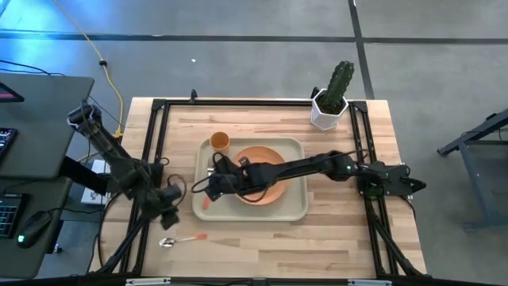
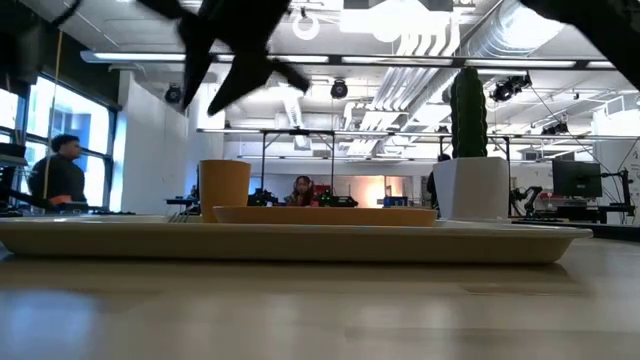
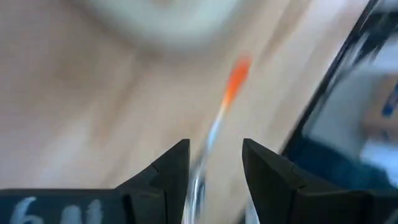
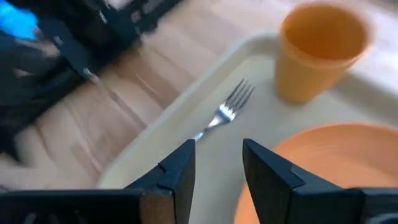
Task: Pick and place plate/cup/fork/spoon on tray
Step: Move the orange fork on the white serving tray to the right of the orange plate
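Note:
The cream tray [image 1: 295, 208] lies mid-table. On it are the orange plate [image 1: 266, 163], the orange cup [image 1: 220, 143] at its far left corner, and the fork [image 4: 225, 113] along its left side, tines toward the cup. The spoon [image 1: 181, 239] lies on the wood near the table's front left; its orange handle end [image 3: 236, 74] points toward the tray. My left gripper [image 3: 214, 162] is open above the spoon, one finger on either side of its metal shaft, touching nothing. My right gripper [image 4: 217, 162] is open and empty over the tray's left part, above the fork's handle end.
A white pot with a cactus [image 1: 332, 99] stands at the table's far right corner. A black frame rail [image 1: 151, 159] runs along the table's left edge beside my left arm. Bare wood lies in front of the tray [image 1: 278, 246].

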`<act>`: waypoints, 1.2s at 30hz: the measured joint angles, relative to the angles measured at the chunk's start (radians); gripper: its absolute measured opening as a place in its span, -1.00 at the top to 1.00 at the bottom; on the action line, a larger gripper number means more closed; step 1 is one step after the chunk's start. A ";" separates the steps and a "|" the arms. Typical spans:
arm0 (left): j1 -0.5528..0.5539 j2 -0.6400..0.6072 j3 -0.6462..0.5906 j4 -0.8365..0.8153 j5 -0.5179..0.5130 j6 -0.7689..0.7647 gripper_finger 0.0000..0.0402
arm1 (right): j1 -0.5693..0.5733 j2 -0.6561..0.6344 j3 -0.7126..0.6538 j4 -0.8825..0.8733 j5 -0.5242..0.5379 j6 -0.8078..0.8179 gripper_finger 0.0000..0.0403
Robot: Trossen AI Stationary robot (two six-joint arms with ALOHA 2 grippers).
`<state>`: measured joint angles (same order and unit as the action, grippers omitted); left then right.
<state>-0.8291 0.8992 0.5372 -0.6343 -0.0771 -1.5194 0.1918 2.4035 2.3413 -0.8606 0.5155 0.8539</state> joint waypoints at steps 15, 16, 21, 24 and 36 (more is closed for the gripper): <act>0.556 0.209 0.000 0.105 -0.215 0.241 0.39 | 0.015 -0.312 0.000 -0.471 0.109 -0.069 0.39; 0.572 0.237 0.000 0.136 -0.233 0.241 0.40 | 0.010 -0.330 0.000 -0.521 0.110 -0.070 0.39; 0.647 0.348 0.002 0.216 -0.228 0.219 0.41 | -0.029 -0.390 -0.001 -0.706 0.123 -0.069 0.39; 0.667 0.412 0.009 0.210 -0.179 0.215 0.42 | -0.042 -0.434 -0.001 -0.708 0.132 -0.104 0.39; 0.669 0.507 0.013 0.210 -0.157 0.177 0.53 | -0.154 -0.472 -0.001 -0.693 0.124 -0.207 0.39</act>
<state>-0.1604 1.4059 0.5507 -0.4245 -0.2338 -1.3427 0.0374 1.9312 2.3405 -1.5541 0.6394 0.6466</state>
